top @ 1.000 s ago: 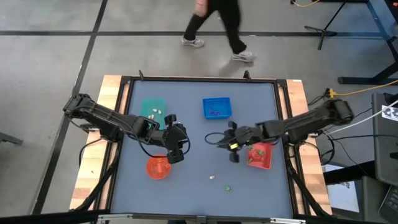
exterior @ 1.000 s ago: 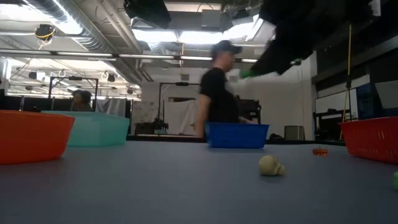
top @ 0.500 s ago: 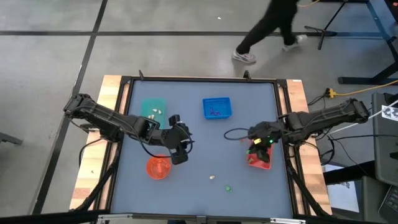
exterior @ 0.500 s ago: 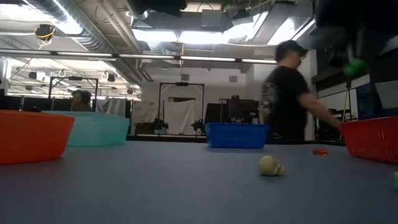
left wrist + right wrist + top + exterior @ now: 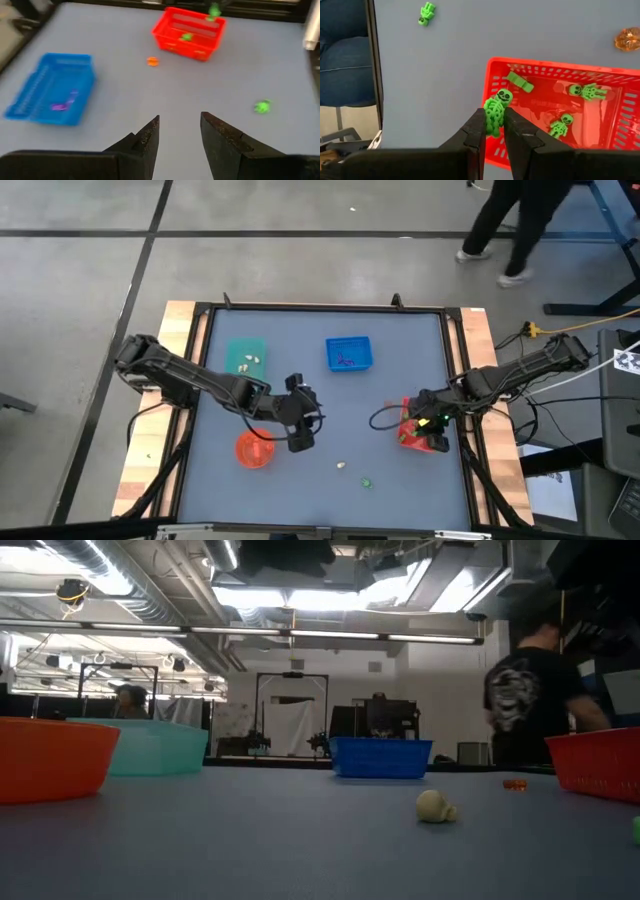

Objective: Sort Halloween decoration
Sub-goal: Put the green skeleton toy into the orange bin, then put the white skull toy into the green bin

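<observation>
My right gripper (image 5: 494,131) is shut on a green skeleton trinket (image 5: 495,111) and hangs over the red tray (image 5: 615,82), which holds several green trinkets (image 5: 587,91). Seen from above, this gripper (image 5: 425,432) covers most of that tray (image 5: 405,438). My left gripper (image 5: 180,135) stands open above the bare table beside the orange bowl (image 5: 253,450), its place in the high view (image 5: 300,442). Loose on the table lie a cream trinket (image 5: 435,806), an orange one (image 5: 152,61) and a green one (image 5: 261,106). My right gripper pinches the skeleton's body (image 5: 493,116) between its two fingers, and the head (image 5: 503,95) sticks out past the fingertips. The fingers slant down from the table's right side. The skeleton is lifted clear, above the red tray's rim.
A teal tray (image 5: 247,358) with cream trinkets and a blue tray (image 5: 348,353) with purple ones stand at the far side. A person (image 5: 525,710) walks behind the table at the right. Open tabletop lies in the middle and near the front edge.
My right gripper has carried the green skeleton from the table's middle toward the right edge, tipping downward, and now hangs over the red tray. My left gripper has moved a little toward the table's middle. The person has walked to the right.
</observation>
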Controlling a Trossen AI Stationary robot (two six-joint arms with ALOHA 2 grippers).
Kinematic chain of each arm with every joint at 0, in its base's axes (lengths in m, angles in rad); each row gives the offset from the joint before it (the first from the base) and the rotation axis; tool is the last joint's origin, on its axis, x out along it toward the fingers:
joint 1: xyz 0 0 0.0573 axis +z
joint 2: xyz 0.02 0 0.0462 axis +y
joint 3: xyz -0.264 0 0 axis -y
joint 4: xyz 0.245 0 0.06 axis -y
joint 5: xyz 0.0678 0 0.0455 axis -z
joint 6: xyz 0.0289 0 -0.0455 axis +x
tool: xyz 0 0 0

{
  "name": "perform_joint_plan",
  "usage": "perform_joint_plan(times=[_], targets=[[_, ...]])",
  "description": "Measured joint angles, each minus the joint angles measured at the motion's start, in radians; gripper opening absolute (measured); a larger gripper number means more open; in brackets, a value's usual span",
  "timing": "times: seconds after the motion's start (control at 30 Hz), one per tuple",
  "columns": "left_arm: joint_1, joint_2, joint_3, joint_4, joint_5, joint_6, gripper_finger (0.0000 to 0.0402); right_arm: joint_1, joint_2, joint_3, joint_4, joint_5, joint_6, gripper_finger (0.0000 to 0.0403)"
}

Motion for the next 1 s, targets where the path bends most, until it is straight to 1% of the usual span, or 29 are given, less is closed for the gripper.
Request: perform_joint_plan(times=[0.17,0.3,0.4,0.53,0.63,0.73,0.87,1.0], targets=[[0.001,0.039,0.0,0.06,0.122,0.001,0.0128,0.0,0.0,0.0,0.0,0.0,0.0,0.0056],[0.002,0.062,0.0,0.084,0.175,0.001,0.0128,0.0,0.0,0.0,-0.002,0.0,0.0,0.006],[0.001,0.086,0.0,0.122,0.205,-0.002,0.013,0.0,0.0,0.0,0.0,-0.021,0.0,0.0081],[0.006,0.12,0.0,0.183,0.265,-0.002,0.015,-0.001,0.0,0.0,0.001,-0.041,0.0,0.0126],[0.006,0.145,0.0,0.209,0.27,-0.001,0.0168,-0.001,0.001,0.0,0.001,-0.042,0.0,0.0157],[0.006,0.168,0.0,0.229,0.27,0.0,0.0179,-0.001,0.001,0.0,0.005,-0.039,0.0,0.0177],[0.006,0.212,0.0,0.243,0.266,0.002,0.0182,-0.001,0.0,0.0,0.009,-0.014,0.0,0.0189],[-0.002,0.273,0.0,0.318,0.263,0.002,0.0182,-0.001,0.0,0.0,0.01,0.003,0.0,0.019]])
